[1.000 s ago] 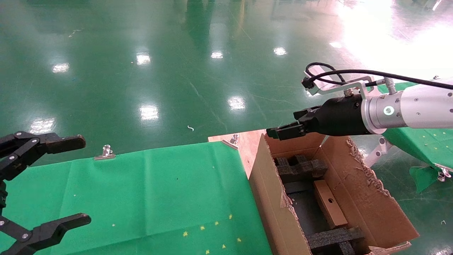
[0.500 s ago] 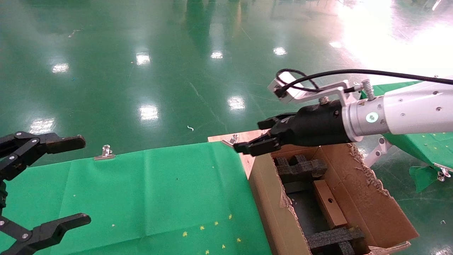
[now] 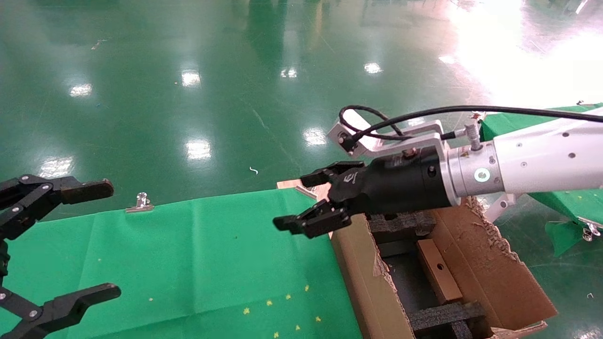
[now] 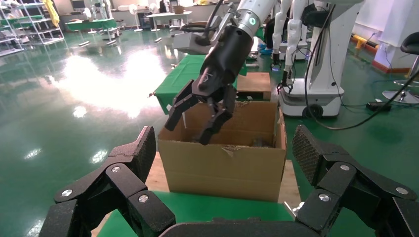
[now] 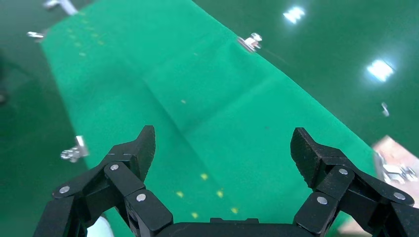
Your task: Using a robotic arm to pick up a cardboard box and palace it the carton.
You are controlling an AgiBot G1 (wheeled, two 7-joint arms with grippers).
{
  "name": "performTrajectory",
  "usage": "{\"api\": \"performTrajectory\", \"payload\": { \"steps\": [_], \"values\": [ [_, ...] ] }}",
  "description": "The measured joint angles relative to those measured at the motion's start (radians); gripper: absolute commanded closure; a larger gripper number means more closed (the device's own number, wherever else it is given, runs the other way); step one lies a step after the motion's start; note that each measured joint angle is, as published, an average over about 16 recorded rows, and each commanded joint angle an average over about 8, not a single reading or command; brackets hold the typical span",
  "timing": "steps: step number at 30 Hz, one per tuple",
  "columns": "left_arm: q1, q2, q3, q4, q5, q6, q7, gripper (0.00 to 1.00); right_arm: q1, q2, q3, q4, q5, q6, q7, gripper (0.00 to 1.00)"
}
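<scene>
A: What surrounds the robot?

B: A glossy green floor with bright light reflections spreads out in all directions. A table draped in green cloth sits in front, the cloth pinned at its far edge by a silver clip.

A: And the biggest object there?

B: The carton, a large brown corrugated box with ragged, torn flaps, stands just beside the cloth's right edge. Black foam inserts line its inside.

A: Where is the robotic arm?

B: The robotic arm, white with a black wrist and a silver camera bracket, reaches in from the right. The right gripper hangs above the far right corner of the green cloth, just past the carton's left wall. Its fingers are spread apart and hold nothing. The right wrist view looks down between those spread fingers onto bare green cloth.

A: Where is the cardboard box?

B: The cardboard box, small and brown with 1 round hole on its upper face, lies inside the carton between the foam pieces, apart from the gripper.

A: The other arm?

B: The left gripper is parked at the left edge over the table, its 2 black fingers wide apart and empty.
</scene>
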Motion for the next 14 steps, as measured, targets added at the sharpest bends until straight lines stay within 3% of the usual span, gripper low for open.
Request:
{"api": "performTrajectory", "payload": {
  "steps": [7,14],
  "values": [
    [0.000,0.000,0.000,0.000,0.000,0.000,0.000,0.00,-0.134,-0.019,0.191,-0.011,0.060,-0.090,-0.123,0.00],
    [0.000,0.000,0.000,0.000,0.000,0.000,0.000,0.00,-0.201,-0.028,0.285,-0.017,0.090,-0.135,-0.184,0.00]
  ]
}}
